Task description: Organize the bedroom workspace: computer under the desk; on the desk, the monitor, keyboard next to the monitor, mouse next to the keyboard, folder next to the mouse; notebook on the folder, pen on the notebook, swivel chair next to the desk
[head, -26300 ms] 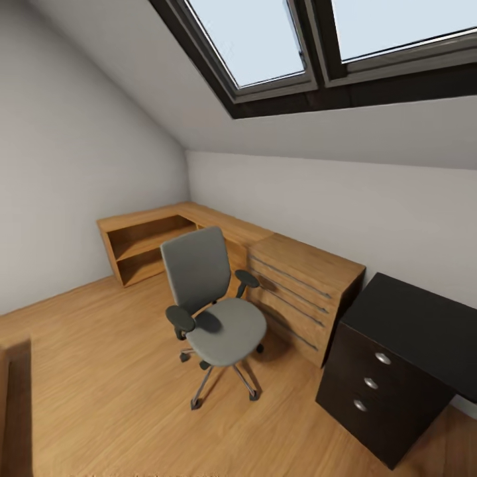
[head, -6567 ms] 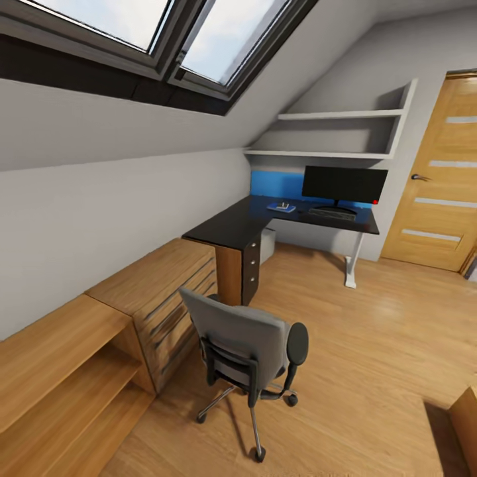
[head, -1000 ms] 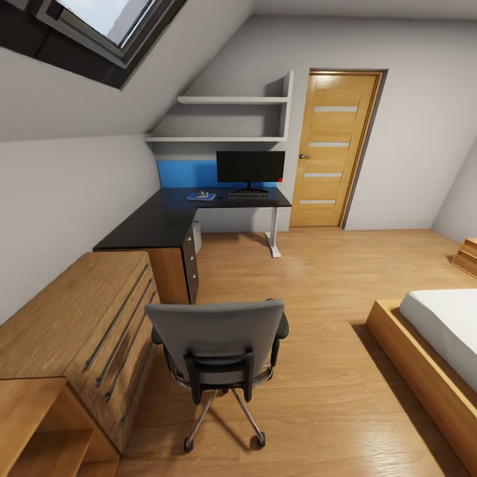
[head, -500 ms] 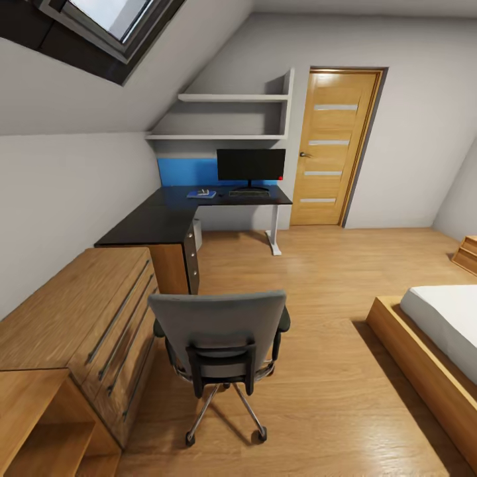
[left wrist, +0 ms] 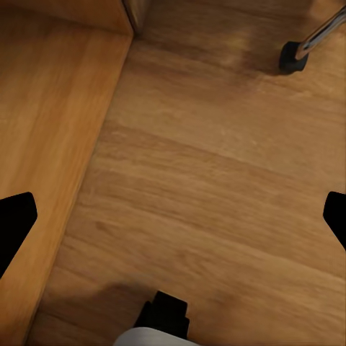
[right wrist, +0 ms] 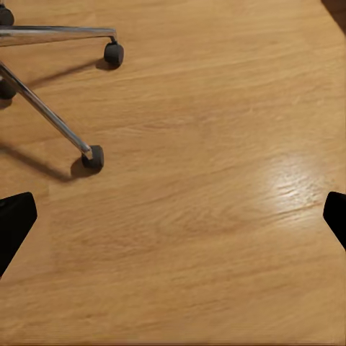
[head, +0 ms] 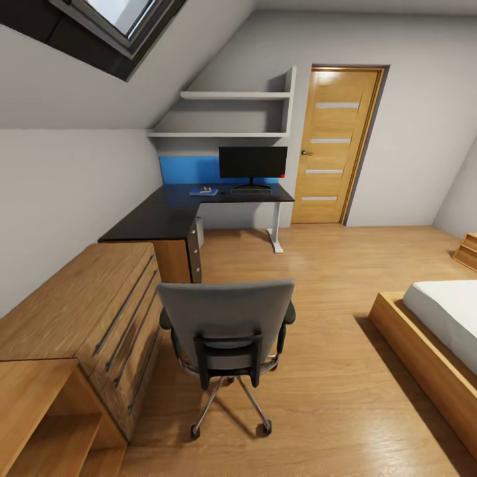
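My left end effector [left wrist: 173,216] hung open over bare floor [left wrist: 216,180], its dark fingertips [left wrist: 16,220] spread to the frame's edges with nothing between them; a chair caster [left wrist: 292,56] and the wooden cabinet's side [left wrist: 50,144] sat nearby. My right end effector [right wrist: 173,216] was likewise open and empty, over floor beside two chrome legs of the chair's base [right wrist: 50,115].

In the head view the chair [head: 225,331] stood dead ahead at 6 o'clock of the frame, its back toward me. Beyond it, at 12 o'clock, ran the counter [head: 165,215]. On it stood the monitor [head: 253,163], the keyboard [head: 250,190] just in front of it, and at the keyboard's 9 o'clock the blue folder [head: 204,192] with something small on top, too small for me to separate into notebook and pen. The mouse I could not make out. A pale box, I judged the computer [head: 199,232], peeked from under the counter by the drawers [head: 193,255].

Compared with a second earlier, the whole picture had shifted and the chair sat slightly higher in it: my head had sunk lower, nothing in the room moved. I judged the counter items done, leaving only the chair, well apart from the counter, to push in.

I could read no brand, label or writing anywhere.
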Available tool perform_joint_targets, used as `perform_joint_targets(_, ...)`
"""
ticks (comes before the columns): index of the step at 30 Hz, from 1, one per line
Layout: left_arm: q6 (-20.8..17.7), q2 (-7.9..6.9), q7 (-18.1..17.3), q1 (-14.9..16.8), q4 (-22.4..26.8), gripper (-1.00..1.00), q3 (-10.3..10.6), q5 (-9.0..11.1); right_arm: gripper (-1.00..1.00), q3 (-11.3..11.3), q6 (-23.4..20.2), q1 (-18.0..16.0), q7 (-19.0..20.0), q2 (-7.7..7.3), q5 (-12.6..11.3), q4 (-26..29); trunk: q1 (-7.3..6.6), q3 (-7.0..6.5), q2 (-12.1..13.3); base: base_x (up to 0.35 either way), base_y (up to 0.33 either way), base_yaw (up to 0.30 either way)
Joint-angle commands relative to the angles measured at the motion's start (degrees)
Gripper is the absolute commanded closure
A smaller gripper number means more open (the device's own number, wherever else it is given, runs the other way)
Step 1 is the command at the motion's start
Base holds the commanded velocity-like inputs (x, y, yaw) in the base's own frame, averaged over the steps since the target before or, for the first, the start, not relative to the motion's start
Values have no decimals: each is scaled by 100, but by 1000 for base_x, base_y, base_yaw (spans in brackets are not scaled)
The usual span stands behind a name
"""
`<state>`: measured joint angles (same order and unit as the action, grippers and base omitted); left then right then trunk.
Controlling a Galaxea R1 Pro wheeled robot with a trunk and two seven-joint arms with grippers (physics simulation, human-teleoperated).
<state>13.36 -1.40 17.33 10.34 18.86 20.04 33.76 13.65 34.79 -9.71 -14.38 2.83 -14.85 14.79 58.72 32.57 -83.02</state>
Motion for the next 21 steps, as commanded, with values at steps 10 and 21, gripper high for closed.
perform_joint_targets(10, 18, -1, 37, 3, 4, -100, 49, 38, -100, 50, 19, -4, -30, -2, -45, -3, 220, 186, -406, -9, 6, 0)
perform_joint_targets(21, 15, -1, 38, 3, 4, -100, 46, 43, -100, 50, 19, -4, -30, -2, -45, -3, 461, 383, -847, 5, 97, 0)
